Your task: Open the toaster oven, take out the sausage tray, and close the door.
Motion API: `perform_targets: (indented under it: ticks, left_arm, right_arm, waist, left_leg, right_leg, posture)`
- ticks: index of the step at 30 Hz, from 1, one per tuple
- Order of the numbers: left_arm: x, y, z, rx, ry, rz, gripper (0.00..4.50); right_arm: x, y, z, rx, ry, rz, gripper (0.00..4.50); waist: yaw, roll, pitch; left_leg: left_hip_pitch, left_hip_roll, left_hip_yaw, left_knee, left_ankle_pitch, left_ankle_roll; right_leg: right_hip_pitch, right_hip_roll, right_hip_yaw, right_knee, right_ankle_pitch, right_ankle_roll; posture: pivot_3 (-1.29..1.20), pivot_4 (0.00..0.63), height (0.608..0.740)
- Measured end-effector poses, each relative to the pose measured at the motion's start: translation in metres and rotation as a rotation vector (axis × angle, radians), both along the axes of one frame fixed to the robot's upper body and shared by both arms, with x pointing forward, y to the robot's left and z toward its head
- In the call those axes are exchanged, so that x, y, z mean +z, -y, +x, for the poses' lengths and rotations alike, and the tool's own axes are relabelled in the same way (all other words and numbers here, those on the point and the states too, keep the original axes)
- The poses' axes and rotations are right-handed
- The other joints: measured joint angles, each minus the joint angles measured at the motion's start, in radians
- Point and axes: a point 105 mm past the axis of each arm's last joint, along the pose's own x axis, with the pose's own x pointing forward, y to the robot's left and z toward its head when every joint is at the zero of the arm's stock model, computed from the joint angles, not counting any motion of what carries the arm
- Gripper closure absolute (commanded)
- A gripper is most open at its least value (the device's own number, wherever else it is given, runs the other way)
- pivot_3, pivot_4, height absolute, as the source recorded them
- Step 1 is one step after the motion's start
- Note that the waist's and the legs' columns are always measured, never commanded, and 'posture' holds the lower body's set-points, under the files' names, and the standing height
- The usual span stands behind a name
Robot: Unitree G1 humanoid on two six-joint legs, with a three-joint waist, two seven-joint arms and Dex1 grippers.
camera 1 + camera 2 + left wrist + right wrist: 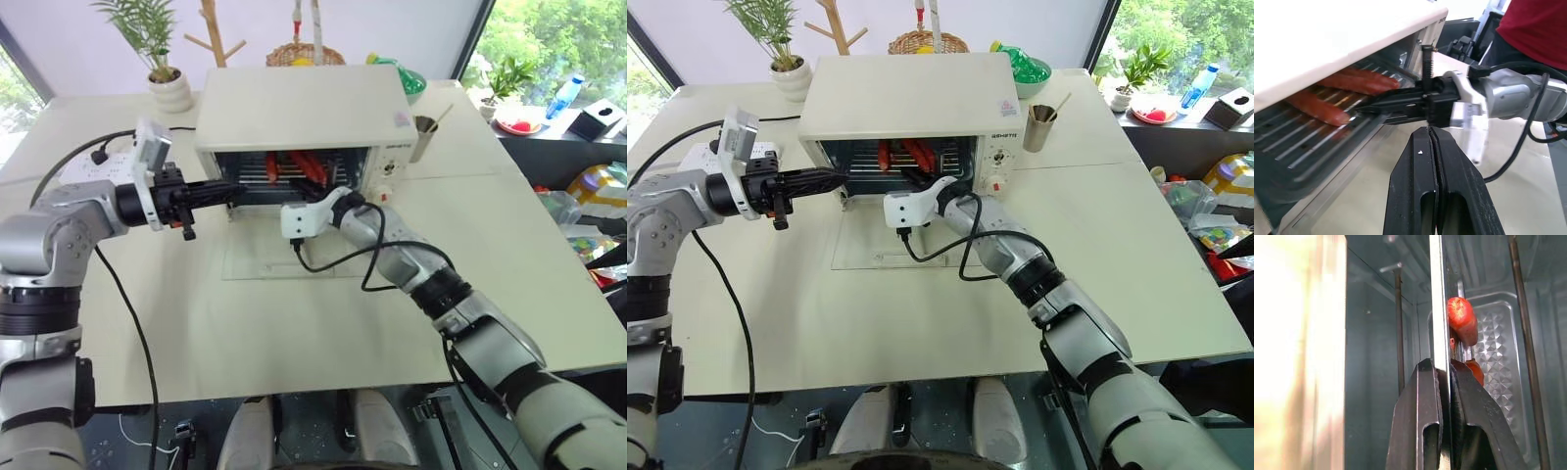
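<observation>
The cream-white toaster oven (294,108) stands at the back of the table. Its glass door (257,259) lies folded down flat in front of it. Inside, the silver sausage tray (1303,152) carries red sausages (1359,81). My right gripper (1445,369) reaches into the opening and is shut on the tray's front rim (1439,308), which passes edge-on between its fingers. My left gripper (230,191) is shut with nothing in it. It points level at the left side of the opening, just short of the tray, and shows close up in the left wrist view (1431,132).
A white power strip (98,162) lies left of the oven, with a potted plant (162,59) behind it. A metal cup (424,132) stands right of the oven. Black cables trail over the table from both wrists. A person in a red shirt (1537,29) stands beyond the table.
</observation>
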Motion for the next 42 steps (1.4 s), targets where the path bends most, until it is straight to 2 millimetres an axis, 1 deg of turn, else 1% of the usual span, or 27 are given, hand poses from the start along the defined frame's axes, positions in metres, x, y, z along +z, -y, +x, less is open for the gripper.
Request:
perform_targets:
  ticks: [3,6,10,12,15,18,21,24,27,31,36,40,42]
  left_arm:
    - [-0.002,-0.004,0.002,0.015,-0.010,-0.009,4.50]
    - [0.002,-0.003,0.003,0.012,0.000,-0.010,4.50]
    - [0.003,-0.003,0.002,0.003,0.003,-0.008,4.50]
    - [0.004,-0.007,0.000,0.008,0.001,0.005,4.50]
    - [0.004,-0.021,-0.003,0.044,-0.009,0.015,4.50]
    - [-0.003,-0.029,-0.009,0.053,-0.028,0.036,4.50]
    - [-0.013,-0.034,-0.013,0.054,-0.059,0.051,4.50]
    - [-0.010,-0.035,-0.013,0.059,-0.038,0.048,4.50]
    - [0.000,-0.033,-0.007,0.075,0.008,0.028,4.50]
    - [0.010,-0.023,0.005,0.068,0.061,-0.008,4.50]
    - [0.010,-0.012,0.023,0.064,0.067,-0.025,4.50]
    - [0.008,-0.007,0.038,0.061,0.062,-0.023,4.50]
    - [0.011,-0.007,0.046,0.073,0.076,-0.023,4.50]
  right_arm:
    - [0.000,0.003,-0.001,-0.006,0.002,-0.007,4.45]
    - [0.000,0.006,-0.004,-0.007,0.009,-0.018,4.45]
    - [-0.003,0.010,-0.011,0.003,0.012,-0.022,4.45]
    - [-0.004,0.014,-0.015,0.004,0.013,-0.026,4.45]
    - [-0.005,0.018,-0.020,0.008,0.013,-0.029,4.45]
    - [-0.006,0.022,-0.026,0.016,0.015,-0.033,4.45]
    - [-0.007,0.027,-0.031,0.023,0.015,-0.036,4.45]
    - [-0.006,0.027,-0.033,0.027,0.015,-0.041,4.45]
    - [-0.005,0.027,-0.033,0.031,0.018,-0.044,4.45]
    - [-0.003,0.025,-0.031,0.033,0.019,-0.046,4.45]
    - [-0.002,0.023,-0.029,0.036,0.026,-0.057,4.45]
    - [-0.002,0.023,-0.027,0.030,0.030,-0.063,4.45]
    - [-0.002,0.023,-0.027,0.028,0.031,-0.065,4.45]
  waist:
    - [0.005,0.000,0.000]
    - [0.009,-0.001,0.000]
    - [0.017,-0.001,0.000]
    - [0.023,-0.001,0.000]
    - [0.029,-0.001,0.000]
    - [0.032,-0.001,0.000]
    - [0.034,-0.001,0.001]
    - [0.033,-0.003,0.001]
    - [0.033,-0.003,0.001]
    - [0.032,-0.003,0.001]
    - [0.028,-0.003,0.001]
    - [0.029,-0.003,0.001]
    - [0.029,-0.003,0.001]
  left_leg:
    - [0.000,0.000,0.000,0.000,0.000,0.000]
    - [0.000,-0.001,0.000,0.000,0.000,0.000]
    - [-0.001,-0.001,0.000,0.000,0.000,0.000]
    - [-0.001,-0.001,0.000,0.000,0.000,0.000]
    - [-0.001,-0.001,0.000,0.000,0.000,0.000]
    - [-0.001,-0.002,0.001,0.000,0.000,0.000]
    - [-0.001,-0.002,0.000,0.000,0.000,0.000]
    - [-0.001,-0.002,0.000,0.001,0.000,0.000]
    - [-0.001,-0.002,0.000,0.001,0.000,0.000]
    - [-0.001,-0.003,0.000,0.001,0.000,0.000]
    - [-0.001,-0.003,0.000,0.001,0.000,0.000]
    - [-0.001,-0.003,0.000,0.001,0.000,0.000]
    - [-0.001,-0.003,0.000,0.001,0.000,0.000]
  right_leg:
    - [0.000,0.000,0.000,0.000,0.000,0.000]
    - [0.000,-0.001,0.000,0.000,0.000,0.000]
    - [0.000,-0.001,0.000,-0.001,0.000,0.000]
    - [0.000,-0.001,0.000,-0.001,0.000,0.000]
    - [0.000,-0.001,0.000,-0.001,0.000,0.000]
    - [0.000,-0.002,0.000,-0.002,0.000,0.000]
    - [0.001,-0.003,0.000,-0.002,0.000,0.000]
    - [0.001,-0.003,0.000,-0.002,0.000,0.000]
    - [0.001,-0.003,0.000,-0.002,0.000,0.000]
    - [0.001,-0.003,-0.001,-0.001,0.000,0.000]
    - [0.001,-0.002,-0.001,-0.001,0.000,0.000]
    - [0.001,-0.002,-0.001,-0.001,0.000,0.000]
    - [0.001,-0.002,-0.001,-0.001,0.000,0.000]
  posture:
    - [0.00,0.150,0.740]
    - [0.00,0.150,0.740]
    - [0.00,0.150,0.740]
    - [0.00,0.150,0.740]
    - [0.00,0.150,0.740]
    - [0.00,0.150,0.740]
    - [0.00,0.150,0.740]
    - [0.00,0.150,0.740]
    - [0.00,0.150,0.740]
    - [0.00,0.150,0.740]
    - [0.00,0.150,0.740]
    - [0.00,0.150,0.740]
    - [0.00,0.150,0.740]
